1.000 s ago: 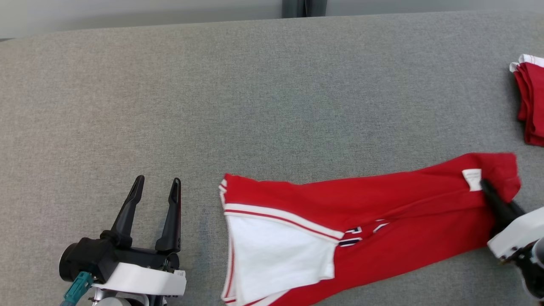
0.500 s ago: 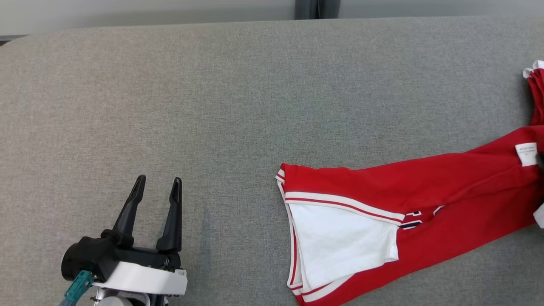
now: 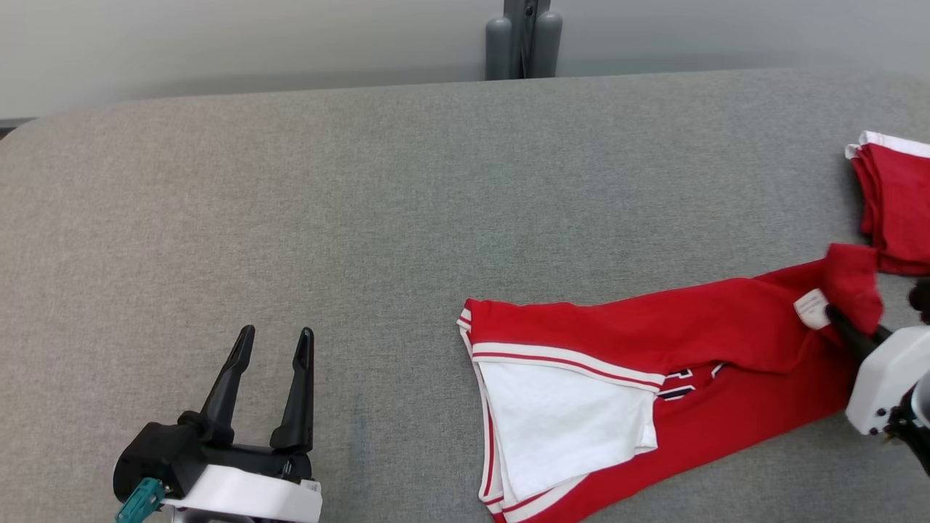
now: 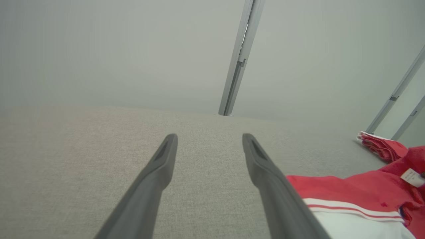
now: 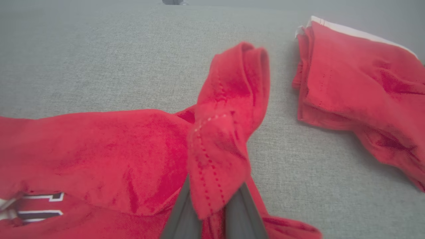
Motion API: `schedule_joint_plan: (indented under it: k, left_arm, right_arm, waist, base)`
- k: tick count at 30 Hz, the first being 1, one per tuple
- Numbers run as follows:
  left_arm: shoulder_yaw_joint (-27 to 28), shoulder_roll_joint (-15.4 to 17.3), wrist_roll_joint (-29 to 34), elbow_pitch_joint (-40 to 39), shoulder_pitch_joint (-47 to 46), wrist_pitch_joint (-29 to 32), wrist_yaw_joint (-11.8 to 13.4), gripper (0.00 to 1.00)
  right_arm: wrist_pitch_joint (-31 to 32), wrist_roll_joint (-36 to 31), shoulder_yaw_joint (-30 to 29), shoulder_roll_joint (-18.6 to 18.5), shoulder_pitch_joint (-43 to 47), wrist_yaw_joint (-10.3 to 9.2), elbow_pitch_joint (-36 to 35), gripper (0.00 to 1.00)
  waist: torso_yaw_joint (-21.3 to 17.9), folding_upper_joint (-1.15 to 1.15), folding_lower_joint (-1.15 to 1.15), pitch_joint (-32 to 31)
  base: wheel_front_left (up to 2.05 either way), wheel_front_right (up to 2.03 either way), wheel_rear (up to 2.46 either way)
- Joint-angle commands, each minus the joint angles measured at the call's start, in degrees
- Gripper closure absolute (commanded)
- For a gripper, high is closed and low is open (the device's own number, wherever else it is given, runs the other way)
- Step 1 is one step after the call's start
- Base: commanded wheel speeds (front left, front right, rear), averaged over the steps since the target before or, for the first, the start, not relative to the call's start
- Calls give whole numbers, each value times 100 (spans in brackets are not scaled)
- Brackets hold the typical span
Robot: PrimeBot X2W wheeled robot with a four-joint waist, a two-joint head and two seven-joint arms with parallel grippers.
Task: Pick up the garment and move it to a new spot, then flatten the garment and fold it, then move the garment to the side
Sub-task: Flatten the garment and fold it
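My right gripper (image 5: 214, 202) is clenched on a bunched fold of the red garment (image 3: 654, 334). In the right wrist view the cloth stands up from between my two fingers and droops over them, its stitched hem showing. From the head view, the pinch sits at the garment's right end, just beside a small white label (image 3: 811, 309).

From there the garment stretches leftward across the grey fabric table (image 3: 363, 203), lying mostly flat. Its far end has white bands with a red stripe and a white panel turned outward. Dark lettering edged in white shows near the middle, too folded over to read.

Just beyond the raised fold lies a folded red stack (image 3: 897, 203) with a white edge, near the table's right side. I cannot tell whether the fold touches it.

My left gripper (image 3: 276, 334) is released, its fingers spread and holding nothing, low over bare table well to the left of the garment. A grey post (image 3: 522, 40) stands behind the table's far edge.
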Motion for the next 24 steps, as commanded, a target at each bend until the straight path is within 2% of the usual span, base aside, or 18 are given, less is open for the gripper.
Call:
schedule_joint_plan:
  k: [1, 7, 13, 24]
  left_arm:
    - [29, 19, -15, 2, 21, -23, -9, 0]
    - [10, 22, -88, 44, 59, -23, -9, 0]
    - [-37, 21, -162, 48, 16, -23, 1, 0]
    - [-127, 20, -256, 99, -101, -23, 29, 0]
  right_arm:
    - [101, 19, -5, 0, 101, 0, -143, 100]
    - [944, 244, -338, 137, 533, 1, -1375, 100]
    - [1823, 444, -943, 652, 1118, 1, -2472, 100]
    - [3343, 33, -2032, 2310, 2161, 1, -3881, 100]
  waist:
    - [-61, 0, 0, -78]
    - [-136, 0, 0, -175]
    - [-117, 0, 0, -171]
    - [115, 0, 0, -107]
  base:
    - [0, 0, 0]
    - [0, 0, 0]
    - [0, 0, 0]
    - [0, 0, 0]
